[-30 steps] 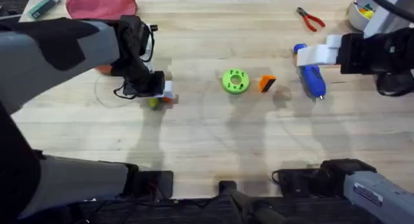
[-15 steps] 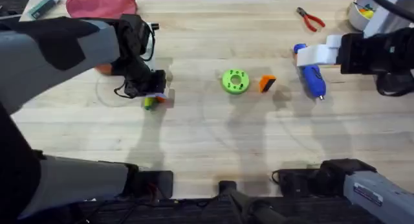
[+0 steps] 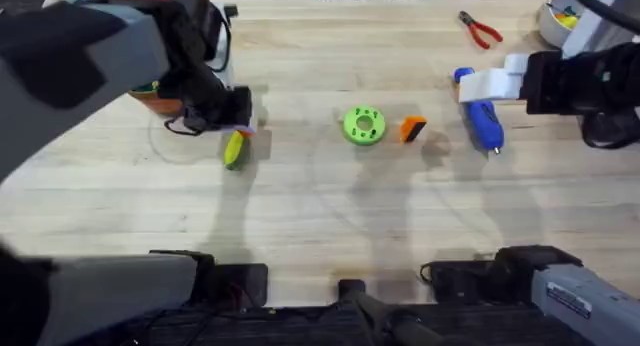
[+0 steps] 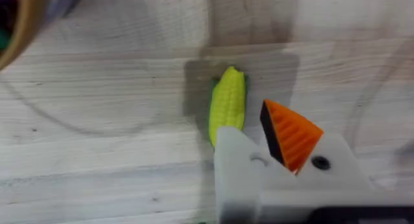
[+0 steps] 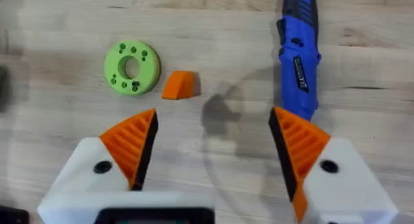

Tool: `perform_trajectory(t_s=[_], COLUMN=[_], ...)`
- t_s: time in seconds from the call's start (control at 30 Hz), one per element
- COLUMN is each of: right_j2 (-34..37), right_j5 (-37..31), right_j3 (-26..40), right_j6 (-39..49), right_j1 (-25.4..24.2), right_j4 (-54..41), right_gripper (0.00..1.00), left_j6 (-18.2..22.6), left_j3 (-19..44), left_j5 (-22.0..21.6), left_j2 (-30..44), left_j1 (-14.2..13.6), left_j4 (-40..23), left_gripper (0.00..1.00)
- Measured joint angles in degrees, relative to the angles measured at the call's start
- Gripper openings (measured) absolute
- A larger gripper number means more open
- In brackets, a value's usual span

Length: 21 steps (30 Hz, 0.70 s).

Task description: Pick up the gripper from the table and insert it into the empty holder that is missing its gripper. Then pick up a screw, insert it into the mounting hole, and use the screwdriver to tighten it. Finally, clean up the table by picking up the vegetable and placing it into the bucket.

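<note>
**Layout (overhead view, clock positions taken from the worktop centre)**

- Light wooden worktop [image 3: 320, 216]: carries all items.
- Left arm [image 3: 80, 46]: reaches in at 10 o'clock. Its tool [image 3: 240, 124] hangs just on the 12 o'clock side of the vegetable. In the left wrist view the white finger and the orange ribbed pad [image 4: 291, 134] appear drawn together with nothing between them; the angle is poor, so treat this as probable.
- Right tool [image 5: 213, 146]: at 2 o'clock, pads spread wide apart, holding nothing.
- Small round orange-brown bucket [image 3: 152, 101]: at 10 o'clock, partly under the left arm.
- Blue pen-shaped electric screwdriver [image 3: 482, 118]: at 2 o'clock, lying beneath the right tool.
- Round bright green disc with holes [image 3: 363, 125]: near 12 o'clock.
- Small oblong yellow-green toy vegetable [image 3: 234, 148]: at 9 o'clock, apparently lying flat, one end touching the white fingertip.
- Small loose orange wedge-shaped pad [image 3: 413, 129]: just beside the disc, at its 3 o'clock side.

**Step in hand: grasp the vegetable for the bucket**

1. Spread the left tool wider than the vegetable's short axis.
2. Centre it over the vegetable's mid-length, then lower until the fingers straddle it.
3. Clamp across the narrow width; a rounded body is likely to squirt out of an end grip.
4. Lift clear, carry toward 10 o'clock, and release above the bucket rim.

**Change from half a second ago**

The left tool then covered the vegetable. It has since shifted toward 12 o'clock, and the vegetable now lies exposed. The right tool, screwdriver, disc and pad are unmoved.
</note>
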<state>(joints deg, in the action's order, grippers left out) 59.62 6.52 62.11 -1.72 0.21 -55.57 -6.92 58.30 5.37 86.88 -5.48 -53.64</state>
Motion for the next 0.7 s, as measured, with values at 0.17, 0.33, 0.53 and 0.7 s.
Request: perform_trajectory(t_s=[0.17, 0.33, 0.53, 0.7], right_j2=[0.02, 0.02, 0.02, 0.02], right_j5=[0.0, 0.0, 0.0, 0.0], right_j3=[0.0, 0.0, 0.0, 0.0], right_j6=[0.0, 0.0, 0.0, 0.0], right_j1=[0.0, 0.0, 0.0, 0.0], right_j4=[0.0, 0.0, -0.02, -0.02], right_gripper=[0.992, 0.991, 0.991, 0.99], left_j6=[0.0, 0.0, 0.2, 0.02], left_j3=[1.23, 1.25, 1.25, 1.27], left_j5=[0.0, 0.0, -0.04, -0.04], left_j2=[-6.66, -12.89, -20.16, -21.32], left_j1=[0.0, 0.0, 0.0, 0.0], left_j4=[-1.22, -2.3, -2.35, -2.33], left_gripper=[0.009, 0.009, 0.233, 0.919])
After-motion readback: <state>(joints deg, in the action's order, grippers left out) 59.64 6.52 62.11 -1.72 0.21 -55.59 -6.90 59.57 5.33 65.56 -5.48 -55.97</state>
